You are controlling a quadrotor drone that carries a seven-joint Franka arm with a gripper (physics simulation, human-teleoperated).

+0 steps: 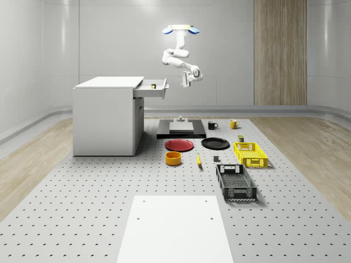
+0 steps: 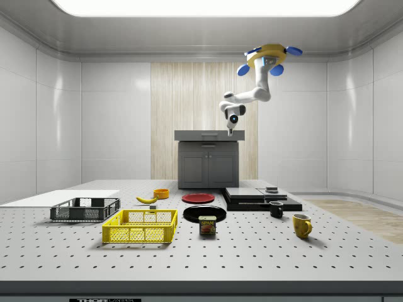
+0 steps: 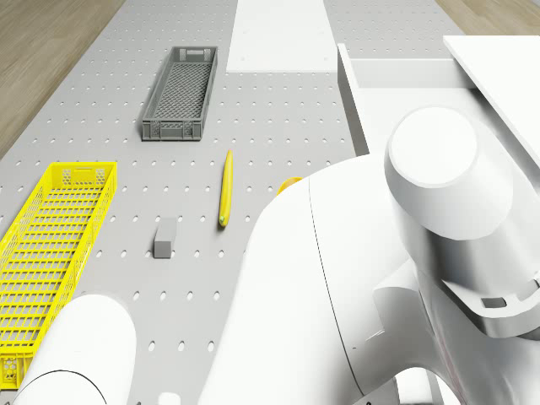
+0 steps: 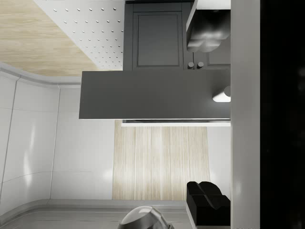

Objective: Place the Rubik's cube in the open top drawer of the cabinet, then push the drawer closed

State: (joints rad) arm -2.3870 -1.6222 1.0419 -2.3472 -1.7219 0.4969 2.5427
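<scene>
The white cabinet (image 1: 107, 118) has its top drawer (image 1: 151, 89) pulled out. A small multicoloured Rubik's cube (image 1: 153, 85) lies inside the drawer. The drone (image 1: 181, 29) hovers high above the floor, to the whole-scene view's right of the cabinet. Its arm hangs down, and my gripper (image 1: 185, 82) is level with the drawer, a short gap from the drawer front. The wrist view looks at that drawer front (image 4: 152, 101) with both fingertips (image 4: 206, 37) spread wide apart. My gripper (image 4: 207, 119) is open and holds nothing. From the side, the gripper (image 2: 230, 131) hangs by the drawer (image 2: 201, 135).
On the floor below lie a black platform (image 1: 181, 130), a red plate (image 1: 179, 144), a black plate (image 1: 215, 143), an orange bowl (image 1: 173, 158), a banana (image 1: 198, 160), a yellow crate (image 1: 250, 154), a grey crate (image 1: 236, 182) and two mugs (image 1: 213, 125).
</scene>
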